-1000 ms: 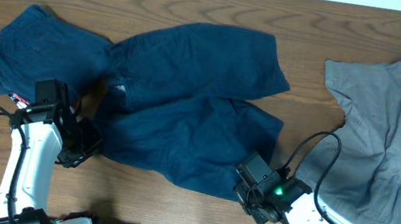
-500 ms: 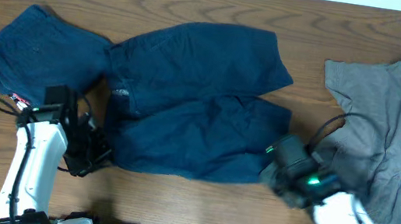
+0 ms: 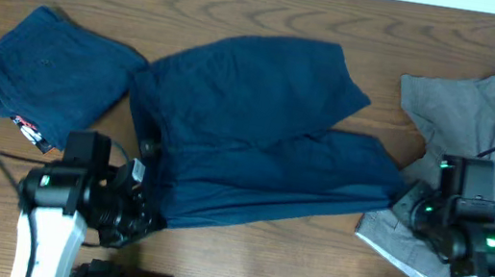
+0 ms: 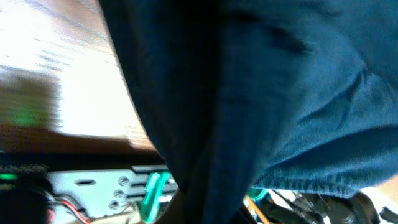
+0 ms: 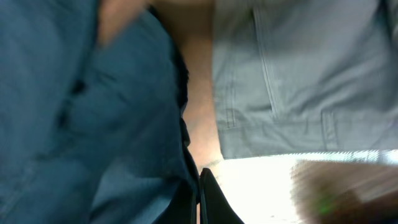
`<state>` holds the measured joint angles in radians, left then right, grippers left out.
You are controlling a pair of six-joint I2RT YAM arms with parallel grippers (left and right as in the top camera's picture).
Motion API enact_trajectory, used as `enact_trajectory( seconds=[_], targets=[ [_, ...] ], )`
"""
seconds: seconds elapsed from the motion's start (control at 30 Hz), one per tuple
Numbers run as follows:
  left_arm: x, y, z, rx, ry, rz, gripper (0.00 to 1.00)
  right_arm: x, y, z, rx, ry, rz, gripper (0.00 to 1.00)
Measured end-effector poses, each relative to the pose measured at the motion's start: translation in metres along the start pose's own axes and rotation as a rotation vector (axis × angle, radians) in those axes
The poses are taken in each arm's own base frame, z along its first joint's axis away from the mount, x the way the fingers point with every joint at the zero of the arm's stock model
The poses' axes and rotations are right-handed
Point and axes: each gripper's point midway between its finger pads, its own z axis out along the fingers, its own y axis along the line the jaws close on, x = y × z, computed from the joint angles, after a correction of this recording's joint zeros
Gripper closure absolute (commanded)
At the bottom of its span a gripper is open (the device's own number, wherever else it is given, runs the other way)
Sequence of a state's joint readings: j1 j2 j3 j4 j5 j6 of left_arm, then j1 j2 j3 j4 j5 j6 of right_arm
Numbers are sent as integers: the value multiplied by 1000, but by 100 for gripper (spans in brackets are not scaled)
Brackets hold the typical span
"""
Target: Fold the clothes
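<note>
shorts [image 3: 257,140], dark blue, lie spread across the middle of the table [image 3: 247,3], stretched between both grippers. the right gripper [image 3: 406,198] is closed tight on the leg hem, beside a grey garment [image 3: 489,143]. the left gripper [image 3: 141,216] sits at the waist corner; cloth hides its fingers, so i cannot tell their grip.

Left wrist, your view: navy garment [image 4: 280,93] hangs close across frame, stitched hem lower right; glare-washed table [image 4: 56,43] left.
</note>
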<state>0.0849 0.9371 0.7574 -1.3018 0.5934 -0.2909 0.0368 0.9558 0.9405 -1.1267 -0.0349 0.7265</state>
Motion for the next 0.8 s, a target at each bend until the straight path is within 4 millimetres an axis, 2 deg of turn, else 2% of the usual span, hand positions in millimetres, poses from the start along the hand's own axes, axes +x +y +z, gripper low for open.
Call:
enact_trajectory(
  seconds=[0.17,0.3,0.4,0.47,0.57,0.8],
  targets=[
    [10,-19,-25,93,-137,103,94,-27,23,-31,-86,-97,-116,99],
    [-13,-47,-53,185,-364,252,94,-59,57,-55,-192,-226,-234,99],
    [-39,-61,-71,206,-507,295,94,-80,86,-62,-279,-288,-312,99],
    [-54,-63,-76,198,-554,269,94,-89,103,-57,-330,-300,-359,99],
    [-73,-59,-72,166,-557,189,94,-99,129,-40,-388,-298,-422,99],
    [-112,-34,-40,42,-457,-40,94,-107,182,23,-439,-270,-542,99]
  ],
)
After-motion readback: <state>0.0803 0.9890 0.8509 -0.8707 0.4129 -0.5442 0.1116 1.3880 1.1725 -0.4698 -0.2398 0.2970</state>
